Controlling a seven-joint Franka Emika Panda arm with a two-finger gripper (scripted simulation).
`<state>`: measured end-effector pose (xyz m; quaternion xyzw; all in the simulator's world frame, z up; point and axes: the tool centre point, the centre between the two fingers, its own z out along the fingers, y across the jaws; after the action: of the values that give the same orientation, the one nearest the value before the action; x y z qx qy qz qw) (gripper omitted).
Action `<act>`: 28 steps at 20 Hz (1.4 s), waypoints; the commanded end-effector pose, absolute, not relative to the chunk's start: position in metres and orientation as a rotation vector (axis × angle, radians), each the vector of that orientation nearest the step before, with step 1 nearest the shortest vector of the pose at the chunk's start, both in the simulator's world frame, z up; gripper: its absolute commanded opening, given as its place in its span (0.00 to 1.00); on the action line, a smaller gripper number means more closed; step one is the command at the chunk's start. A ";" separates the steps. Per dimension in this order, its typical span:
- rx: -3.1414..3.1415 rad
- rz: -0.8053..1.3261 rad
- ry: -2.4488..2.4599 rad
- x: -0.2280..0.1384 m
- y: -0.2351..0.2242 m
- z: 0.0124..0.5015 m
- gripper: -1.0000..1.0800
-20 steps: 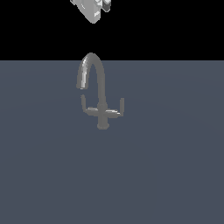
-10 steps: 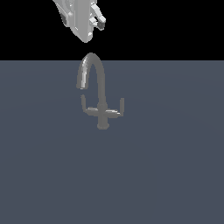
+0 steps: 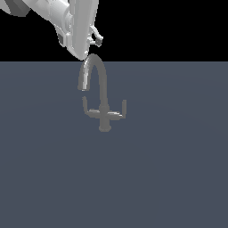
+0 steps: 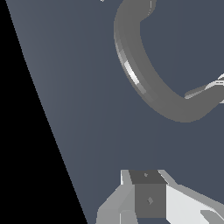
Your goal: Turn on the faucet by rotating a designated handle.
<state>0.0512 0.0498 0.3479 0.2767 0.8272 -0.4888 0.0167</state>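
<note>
The grey gooseneck faucet (image 3: 105, 116) stands upright in the middle of the exterior view, its spout (image 3: 99, 62) arching over toward that view's left. The handle (image 3: 86, 108) is the dull lever arm with an upturned tip below the spout's mouth. Its twin lever (image 3: 123, 109) sticks out the other side. My gripper (image 3: 97, 41) hangs just above the top of the arch, clear of both levers, and looks shut on nothing. In the wrist view the curved spout (image 4: 135, 74) fills the middle, beyond my gripper (image 4: 148, 197).
The faucet stands alone on a flat blue-grey surface (image 3: 169, 178). Behind the surface's far edge there is only black. My white arm (image 3: 49, 11) comes in from the exterior view's upper left.
My gripper has come down from the top edge of the exterior view to just above the spout's arch. The faucet and its levers have not moved.
</note>
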 end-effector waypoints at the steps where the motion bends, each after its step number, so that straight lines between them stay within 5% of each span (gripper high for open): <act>1: 0.760 -1.568 2.609 0.058 0.055 0.337 0.00; 28: -0.342 -2.041 2.840 0.096 0.099 0.205 0.00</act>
<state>0.0956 0.0967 0.2130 -0.0781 0.8001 -0.5690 -0.1731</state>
